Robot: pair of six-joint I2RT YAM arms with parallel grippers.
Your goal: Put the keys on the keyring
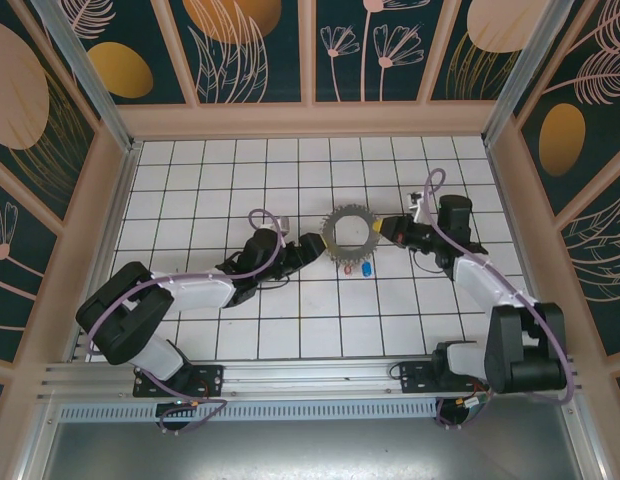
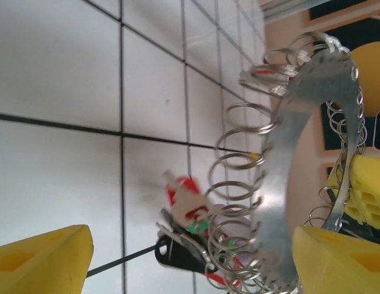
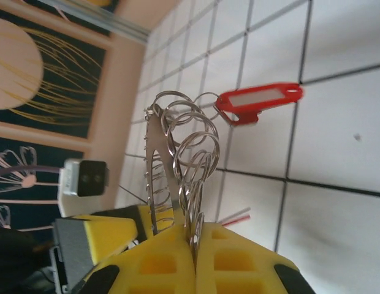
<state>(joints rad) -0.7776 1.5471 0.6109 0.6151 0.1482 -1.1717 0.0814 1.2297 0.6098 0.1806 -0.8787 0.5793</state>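
The keyring (image 1: pixel 350 232) is a broad metal ring fringed with small split rings, standing mid-table between both grippers. My right gripper (image 1: pixel 382 228) is at its right edge. In the right wrist view that gripper (image 3: pixel 195 239) is shut on the keyring (image 3: pixel 158 159), pinching its small rings. A red tag (image 3: pixel 257 101) hangs off the far side. My left gripper (image 1: pixel 318 243) is at the ring's left edge and stands open (image 2: pixel 191 257). The ring's band (image 2: pixel 288 184) runs beside its right finger (image 2: pixel 337 260). Keys (image 2: pixel 190 226) with red, green and purple tags bunch between the jaws.
A blue tag (image 1: pixel 365 268) and a small red one (image 1: pixel 347 268) hang from the front edge of the ring. The white tiled floor (image 1: pixel 210 190) is walled by wooden panels (image 1: pixel 310 120) on three sides.
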